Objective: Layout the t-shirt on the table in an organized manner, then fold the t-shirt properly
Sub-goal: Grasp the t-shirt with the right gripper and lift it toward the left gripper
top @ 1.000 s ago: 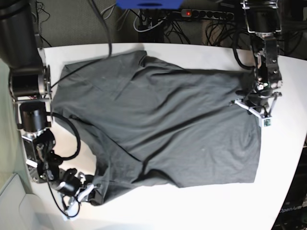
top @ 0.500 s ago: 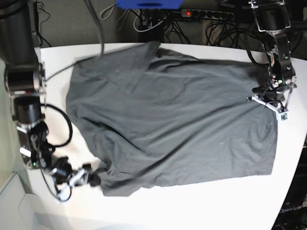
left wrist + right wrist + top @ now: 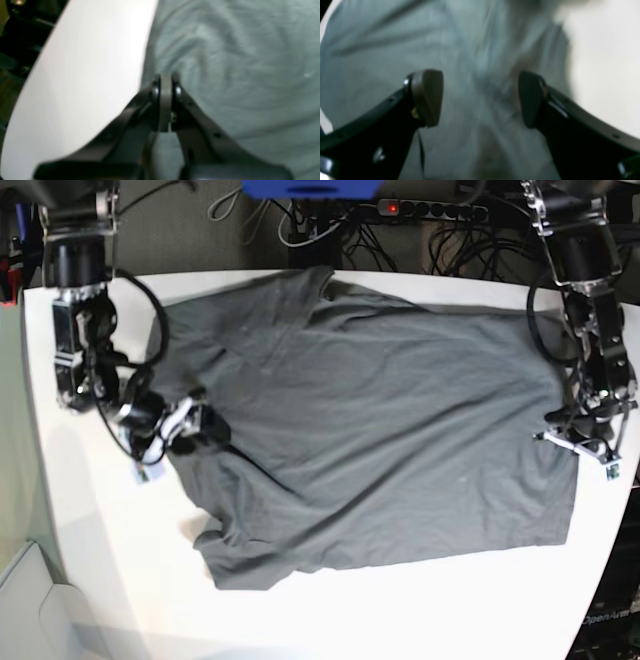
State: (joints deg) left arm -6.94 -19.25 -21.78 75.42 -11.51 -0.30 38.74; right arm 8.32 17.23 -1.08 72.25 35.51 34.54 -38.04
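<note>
The dark grey t-shirt (image 3: 370,410) lies spread over the white table (image 3: 400,610), with a rumpled fold at its near left corner (image 3: 225,550). My left gripper (image 3: 578,445) is shut at the shirt's right edge. In the left wrist view its fingertips (image 3: 165,82) are pressed together on the cloth's edge (image 3: 225,75), and creases fan out from them. My right gripper (image 3: 190,428) hovers over the shirt's left side. In the right wrist view its fingers (image 3: 427,97) stand wide open with nothing between them, blurred cloth (image 3: 480,62) below.
A power strip (image 3: 430,210), cables and a blue object (image 3: 310,188) sit behind the table's far edge. The rounded right table edge (image 3: 618,510) runs close to my left gripper. Bare white tabletop (image 3: 87,75) shows beside the shirt's edge.
My right gripper opened, let go of the shirt's near left corner and moved up toward the far side. The left gripper dragged the shirt rightward, then slid toward the near edge.
</note>
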